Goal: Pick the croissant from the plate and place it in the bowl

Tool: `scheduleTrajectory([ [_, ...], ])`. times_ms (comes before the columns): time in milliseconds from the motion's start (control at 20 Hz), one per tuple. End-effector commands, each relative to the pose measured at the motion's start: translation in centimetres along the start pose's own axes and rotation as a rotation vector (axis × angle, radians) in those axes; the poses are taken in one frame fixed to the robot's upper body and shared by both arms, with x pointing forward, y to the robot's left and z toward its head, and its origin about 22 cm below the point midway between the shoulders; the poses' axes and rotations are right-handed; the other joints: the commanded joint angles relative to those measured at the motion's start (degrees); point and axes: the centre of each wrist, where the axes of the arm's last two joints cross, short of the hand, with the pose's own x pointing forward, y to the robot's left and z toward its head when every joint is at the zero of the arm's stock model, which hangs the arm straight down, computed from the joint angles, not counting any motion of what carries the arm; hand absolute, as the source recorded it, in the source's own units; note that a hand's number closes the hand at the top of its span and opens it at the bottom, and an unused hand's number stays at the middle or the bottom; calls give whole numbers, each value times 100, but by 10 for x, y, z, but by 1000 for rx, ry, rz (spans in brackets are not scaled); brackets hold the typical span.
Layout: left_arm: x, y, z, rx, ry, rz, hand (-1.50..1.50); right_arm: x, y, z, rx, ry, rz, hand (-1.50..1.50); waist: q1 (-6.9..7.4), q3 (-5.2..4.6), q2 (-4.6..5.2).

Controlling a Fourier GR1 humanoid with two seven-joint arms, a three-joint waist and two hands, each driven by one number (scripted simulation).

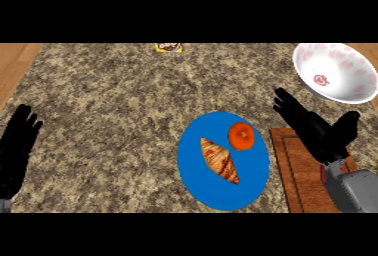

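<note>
A golden croissant [220, 160] lies on a blue plate [199, 182] at the centre front of the counter, beside a round orange fruit [241, 136] on the same plate. A white bowl [336, 72] with red markings stands at the far right, tilted toward me. My right hand [314, 129] hovers open just right of the plate, fingers straight and pointing up-left, thumb spread, touching nothing. My left hand [16, 147] rests open at the left edge, fingers up.
A brown wooden cutting board [299, 175] lies under my right forearm, right of the plate. A small yellow packet [168, 47] sits at the counter's far edge. Wooden flooring shows beyond the counter's left side.
</note>
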Motion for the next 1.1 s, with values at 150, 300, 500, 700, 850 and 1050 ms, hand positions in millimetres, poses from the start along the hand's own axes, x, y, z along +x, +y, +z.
scheduleTrajectory([
  [150, 38, -28, -25, -142, -161, 131, 0, 34, 89, -26, 128, -156, 251, -150, 60, 105, 55],
  [300, 24, -41, -15, -183, -141, 149, 0, 59, 16, -24, -25, -123, 823, -150, -37, -164, -235],
  [500, 22, -49, -17, -269, -184, 238, 0, 25, 94, -40, -230, -225, 751, -150, 82, 104, 64],
  [700, 12, -59, -31, -260, -175, 252, 0, 53, 110, -59, -262, -339, 913, -150, 41, 109, 80],
  [850, 30, -42, -24, -280, -204, 226, 0, 75, 124, -72, -256, -253, 1112, -150, 156, 106, 47],
  [1050, 31, -47, -33, -294, -192, 247, 0, 93, 134, -87, -116, 41, 1324, -150, 176, 88, 53],
])
